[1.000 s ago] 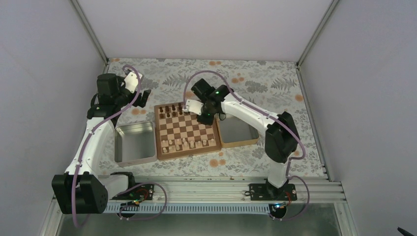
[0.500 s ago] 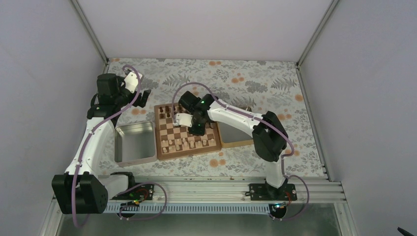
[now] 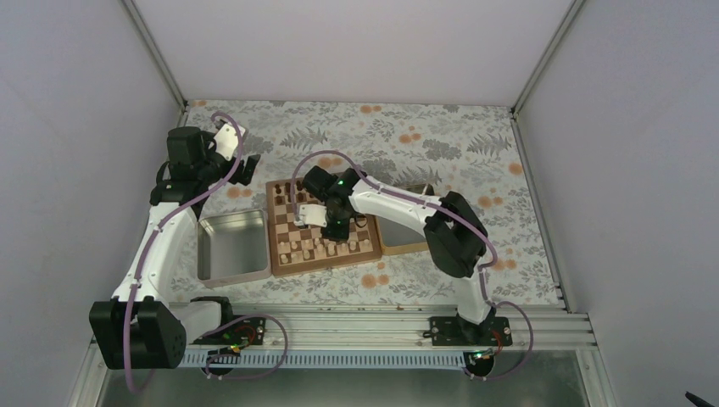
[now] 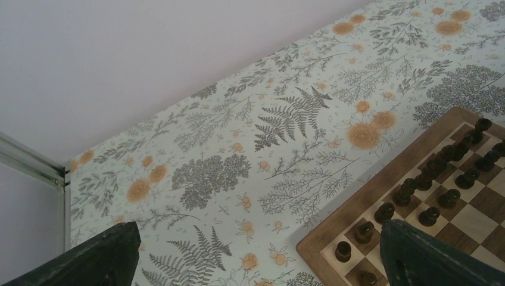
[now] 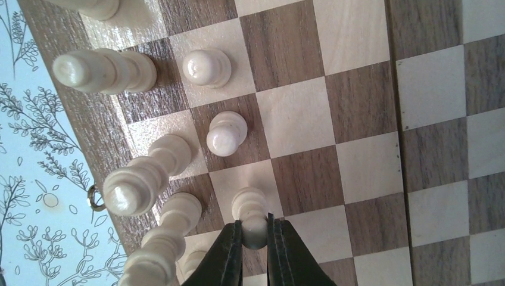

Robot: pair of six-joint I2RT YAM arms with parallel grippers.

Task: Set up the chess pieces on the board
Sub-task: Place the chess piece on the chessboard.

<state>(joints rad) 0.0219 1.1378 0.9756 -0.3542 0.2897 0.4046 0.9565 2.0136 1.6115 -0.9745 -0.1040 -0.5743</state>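
The right end effector (image 5: pixel 255 233) was clamped on the head of a pale pawn (image 5: pixel 249 205), over a light square in the pawn row of the board (image 5: pixel 363 173). I judged the pawn light, hard, smooth and easily tipped. The neck just under its head looked the safest hold. The left end effector (image 4: pixel 256 259) hung open.

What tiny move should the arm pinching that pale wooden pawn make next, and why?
Probably lower it slightly and open the jaws. The right gripper is shut on the pale wooden pawn, over the light square next in line with two standing pale pawns on the checked wooden chessboard; whether its base touches is unclear.
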